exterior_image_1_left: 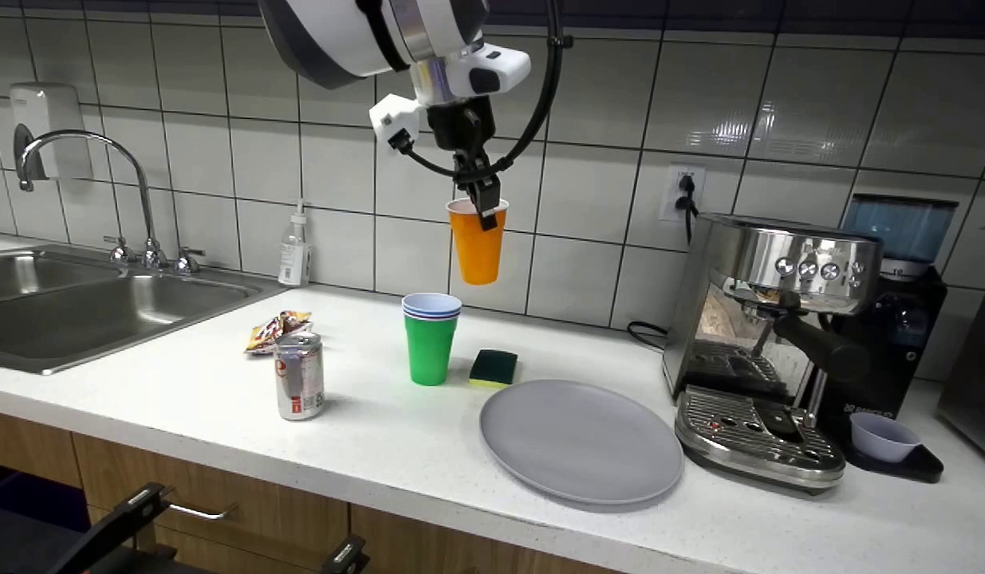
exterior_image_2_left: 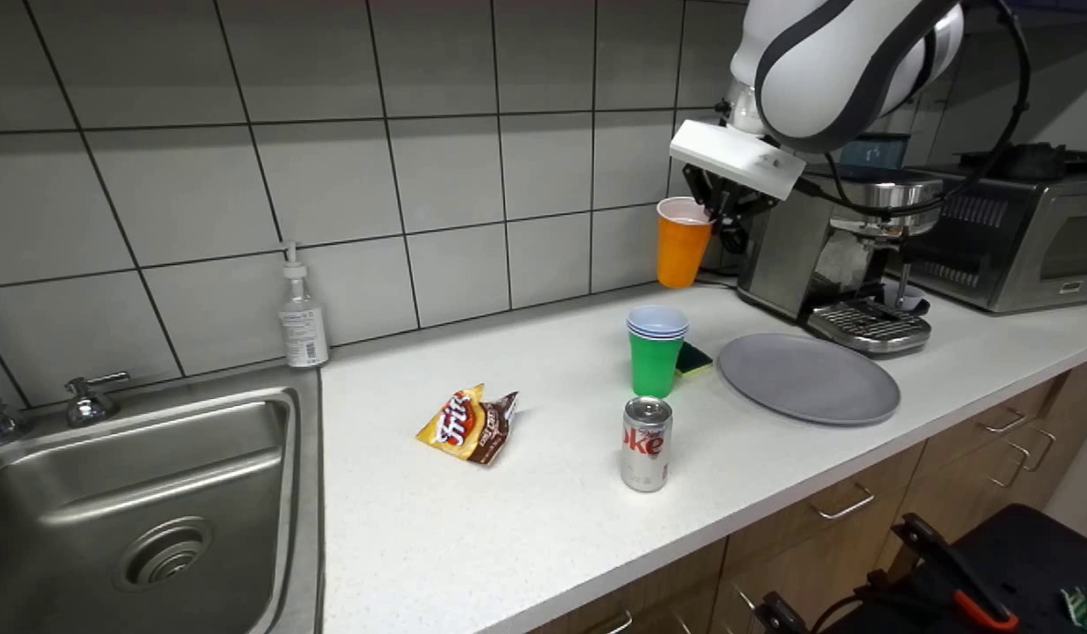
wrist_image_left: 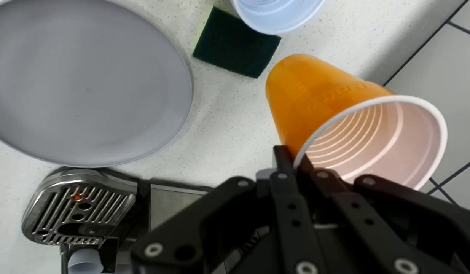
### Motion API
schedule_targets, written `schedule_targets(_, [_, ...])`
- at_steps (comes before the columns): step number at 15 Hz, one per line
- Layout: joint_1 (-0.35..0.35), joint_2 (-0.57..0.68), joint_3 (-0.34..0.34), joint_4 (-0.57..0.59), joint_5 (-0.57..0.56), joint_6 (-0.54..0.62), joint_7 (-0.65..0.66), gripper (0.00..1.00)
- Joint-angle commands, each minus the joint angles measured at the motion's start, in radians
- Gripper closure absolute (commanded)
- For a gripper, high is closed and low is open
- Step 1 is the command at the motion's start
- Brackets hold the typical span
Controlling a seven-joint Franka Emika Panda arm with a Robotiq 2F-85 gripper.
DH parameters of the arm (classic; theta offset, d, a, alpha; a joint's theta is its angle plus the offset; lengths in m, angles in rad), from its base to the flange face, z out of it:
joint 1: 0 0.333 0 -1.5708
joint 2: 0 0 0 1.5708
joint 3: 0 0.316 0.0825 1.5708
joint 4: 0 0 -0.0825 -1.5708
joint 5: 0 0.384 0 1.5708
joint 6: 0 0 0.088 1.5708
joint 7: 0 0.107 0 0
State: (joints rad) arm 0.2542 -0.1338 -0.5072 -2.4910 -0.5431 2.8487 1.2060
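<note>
The gripper [wrist_image_left: 292,161] is pinched tight on one side of the orange cup [exterior_image_1_left: 478,255], up in the air. I think it could swing or slip, since only its thin rim is held. Going low, it could knock over the green cups [exterior_image_1_left: 431,347] by the sponge [exterior_image_1_left: 494,365]. The wall [exterior_image_1_left: 580,199] blocks the back and the coffee machine [exterior_image_1_left: 731,351] one side; above the plate [exterior_image_1_left: 581,442] there's more room.

The wrist view crops the cup stack [wrist_image_left: 279,17] and grey plate [wrist_image_left: 86,82]; the hand [wrist_image_left: 293,156] hides part of the orange cup [wrist_image_left: 318,97].
</note>
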Motion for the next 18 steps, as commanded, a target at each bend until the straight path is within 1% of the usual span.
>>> schedule_targets(1, [0.023, -0.088, 0.006, -0.058, 0.019, -0.037, -0.041, 0.99])
schedule_targets(2, [-0.146, -0.083, 0.185, -0.073, 0.11, -0.025, -0.111, 0.99])
schedule_targets(3, [-0.156, -0.088, 0.207, -0.08, 0.144, -0.028, -0.13, 0.99])
schedule_targets(6, [-0.226, -0.087, 0.32, -0.085, 0.281, -0.057, -0.23, 0.99])
schedule_targets(8, [-0.252, -0.081, 0.366, -0.078, 0.346, -0.078, -0.28, 0.99])
schedule_targets(11, [-0.284, -0.073, 0.411, -0.066, 0.395, -0.098, -0.323, 0.99])
schedule_targets(15, [-0.324, -0.061, 0.447, -0.052, 0.391, -0.113, -0.334, 0.99])
schedule_targets(18, [-0.354, -0.056, 0.467, -0.04, 0.364, -0.13, -0.315, 0.99])
